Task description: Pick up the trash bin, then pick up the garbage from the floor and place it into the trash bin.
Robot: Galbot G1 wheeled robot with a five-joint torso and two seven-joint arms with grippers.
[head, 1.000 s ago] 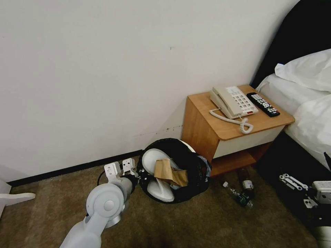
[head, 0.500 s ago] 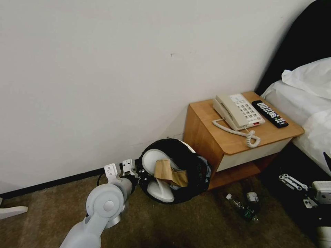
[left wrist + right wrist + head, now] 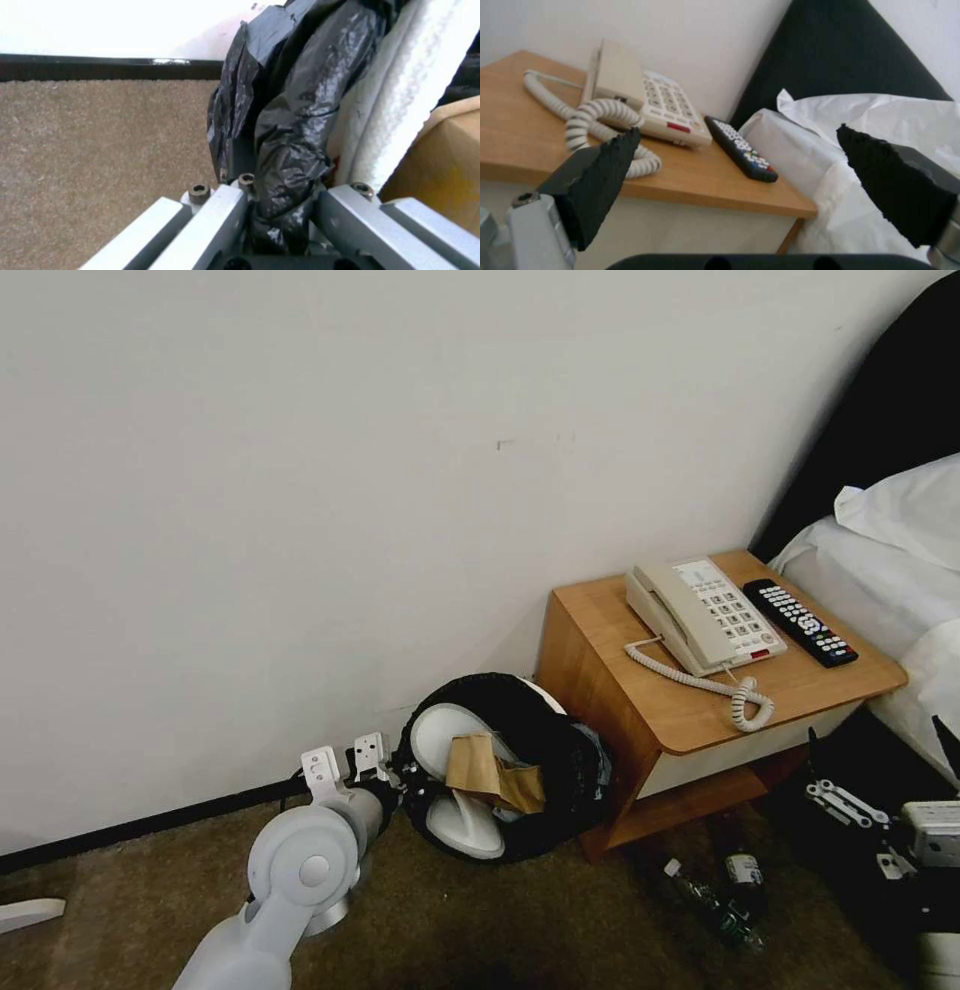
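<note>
left gripper (image 3: 400, 770) clamped on trash bin (image 3: 560, 740) rim, slippers (image 3: 450, 790) and cardboard (image 3: 490, 770) inside; right gripper (image 3: 740, 180) spread wide, empty, beside nightstand (image 3: 690, 710); bottles (image 3: 720, 890) on carpet

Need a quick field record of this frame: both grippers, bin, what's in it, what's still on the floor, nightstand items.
left gripper: shut on the trash bin's bag-lined rim
right gripper: open, empty, low at the robot's right beside the nightstand
trash bin: tilted, mouth toward the camera, next to the nightstand
in bin: white slippers, brown cardboard piece
on floor: plastic bottles in front of the nightstand
on nightstand: phone, remote
</note>
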